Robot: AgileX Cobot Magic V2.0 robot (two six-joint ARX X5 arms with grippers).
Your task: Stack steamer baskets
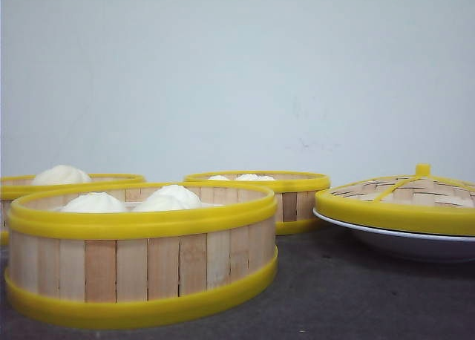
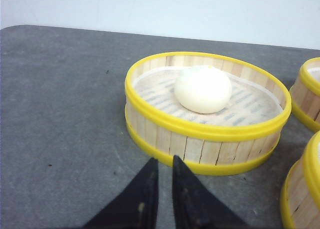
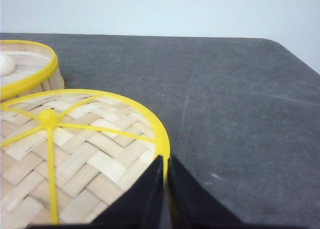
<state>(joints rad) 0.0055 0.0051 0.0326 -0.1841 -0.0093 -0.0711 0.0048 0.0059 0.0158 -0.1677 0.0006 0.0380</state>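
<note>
three round, low steamer baskets stand on a dark grey, slightly grainy table (image 1: 349, 295), each walled in upright pale wood slats between thick, smooth yellow rims. in the front view the near basket (image 1: 141, 255) fills the lower left and holds two smooth white buns (image 1: 169, 197). behind it, a left basket (image 1: 44, 185) shows one domed bun, and a far basket (image 1: 260, 199) shows several small white tops.

the left pincer (image 2: 164, 181) is two black, pointed fingers with only a thin gap between them, holding nothing. just ahead of its tips sits the left basket (image 2: 205, 114), close but not touching. its floor is a pale mesh liner with faint stripes, and one glossy, round bun (image 2: 202, 89) rests in the middle. curved edges of the two other baskets show off to the side.

the right pincer (image 3: 165, 181) is also nearly closed and empty. its black tips hover over the yellow edge of a flat lid (image 3: 75, 159), woven from wide bamboo strips in a basket pattern, with thin yellow spokes meeting at a small round knob. whether the tips touch the lid cannot be told. in the front view the lid lies on a shallow white plate (image 1: 415, 243), well apart from the near basket.
</note>
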